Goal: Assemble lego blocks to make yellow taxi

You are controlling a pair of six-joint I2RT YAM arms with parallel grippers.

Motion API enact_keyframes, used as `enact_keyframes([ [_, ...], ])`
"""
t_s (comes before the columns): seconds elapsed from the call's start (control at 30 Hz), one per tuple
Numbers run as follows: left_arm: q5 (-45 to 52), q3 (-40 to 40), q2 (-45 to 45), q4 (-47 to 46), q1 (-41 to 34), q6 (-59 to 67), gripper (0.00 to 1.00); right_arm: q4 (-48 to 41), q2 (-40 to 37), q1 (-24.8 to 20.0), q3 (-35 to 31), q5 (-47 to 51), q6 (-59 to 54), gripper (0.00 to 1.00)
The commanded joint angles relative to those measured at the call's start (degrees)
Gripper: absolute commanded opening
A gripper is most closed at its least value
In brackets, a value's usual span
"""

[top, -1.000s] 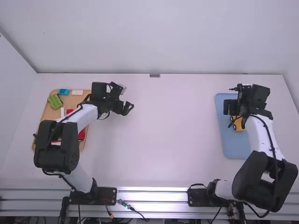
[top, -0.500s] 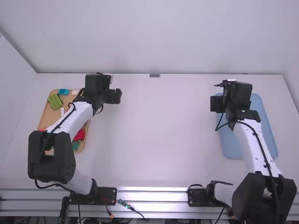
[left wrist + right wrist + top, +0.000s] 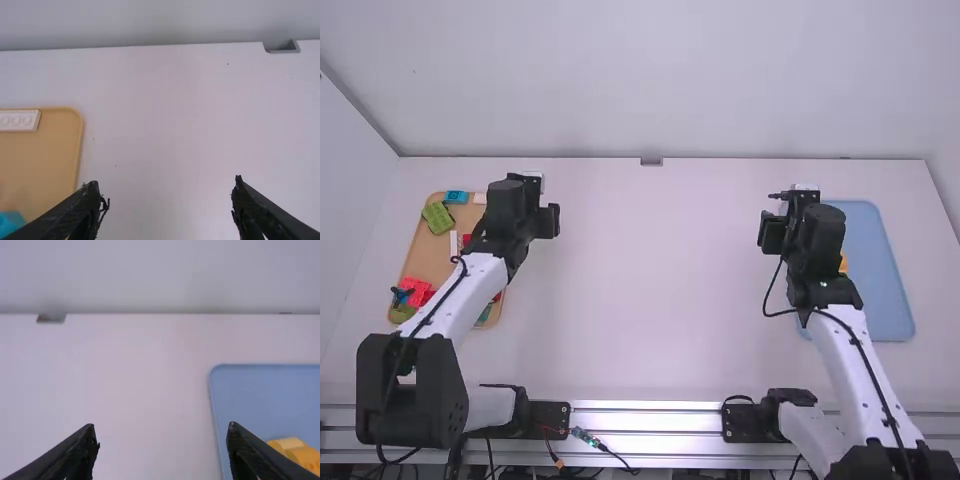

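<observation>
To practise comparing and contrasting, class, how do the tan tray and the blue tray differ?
The tan tray lies on the left arm's side, the blue tray on the right arm's. The tan tray holds pieces of several colours, including a green block; the blue tray holds yellow-orange pieces. Both have rounded corners and lie on the white table.

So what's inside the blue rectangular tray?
Rounded yellow blocks show in the blue tray. The white and black right arm partly covers it; anything under there can't be seen.
</observation>
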Motion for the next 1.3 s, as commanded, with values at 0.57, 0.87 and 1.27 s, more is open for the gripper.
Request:
enact_keyframes([
  [0.57,-0.7,-24.1,-25.1,0.1,-0.1,-0.4,0.25,1.8,-25.4,-0.1,-25.1,0.2,1.4,0.22],
  [0.87,-0.7,-35.9,-36.8,0.1,-0.1,-0.4,0.05,1.8,-35.8,-0.1,-35.5,0.2,1.4,0.04],
  [1.27,-0.7,-48.3,-50.9,0.1,-0.1,-0.4,0.0,1.8,-47.3,-0.1,-41.3,0.2,1.4,0.0],
])
